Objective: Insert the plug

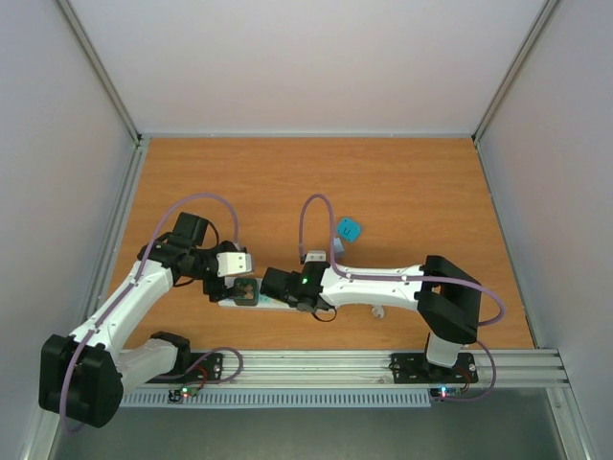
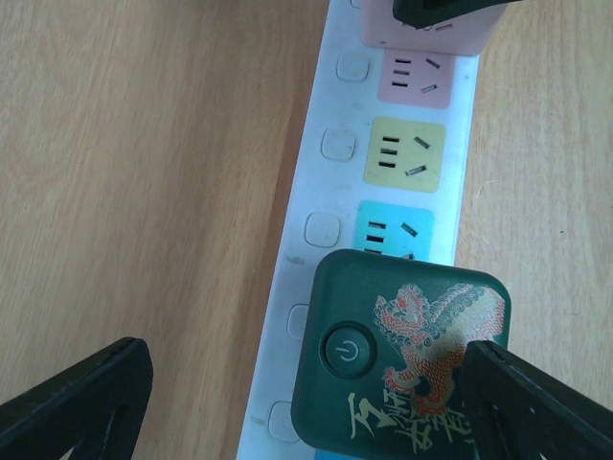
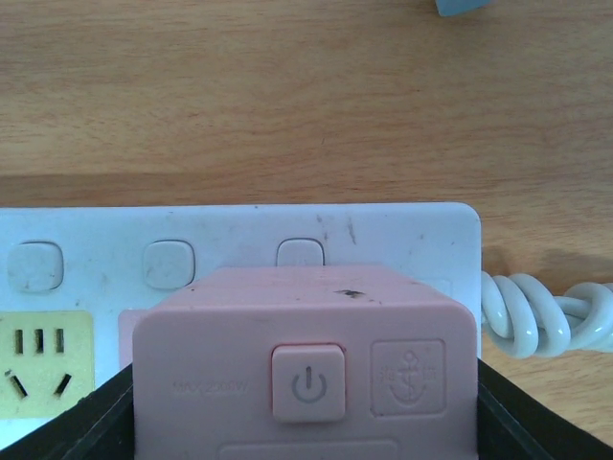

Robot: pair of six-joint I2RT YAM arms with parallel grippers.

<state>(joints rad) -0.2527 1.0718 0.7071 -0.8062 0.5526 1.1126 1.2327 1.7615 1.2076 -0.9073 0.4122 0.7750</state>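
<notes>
a wooden table (image 1: 383, 192) fills the walled workspace, and both arms reach in over its near half, the left arm (image 1: 124, 297) from the left and the right arm (image 1: 383, 283) from the right, meeting over a white power strip (image 2: 306, 172) that lies flat on the wood. the left gripper (image 2: 305, 364) stands wide apart over the strip: one of its black fingers (image 2: 77, 407) hangs over bare wood well clear of anything, the other lies across a corner of the green plug (image 2: 402, 364), and it has no grasp on it. the right gripper (image 3: 305, 379) is closed on the pink plug (image 3: 306, 326), a finger pressed to each side. that pink plug sits over the end of the strip nearest the coiled white cable (image 3: 546, 316); whether its pins are fully in cannot be told. the green plug, with a red dragon print and a round power button, rests on the strip just beyond the cyan socket (image 2: 393, 230). between the two plugs run the cyan socket, a yellow socket (image 2: 404, 153) and a pink socket (image 2: 417, 79), each with a small white button (image 2: 338, 144) beside it. a small blue object (image 1: 348, 228) lies on the table, apart from the strip, on its far side.
</notes>
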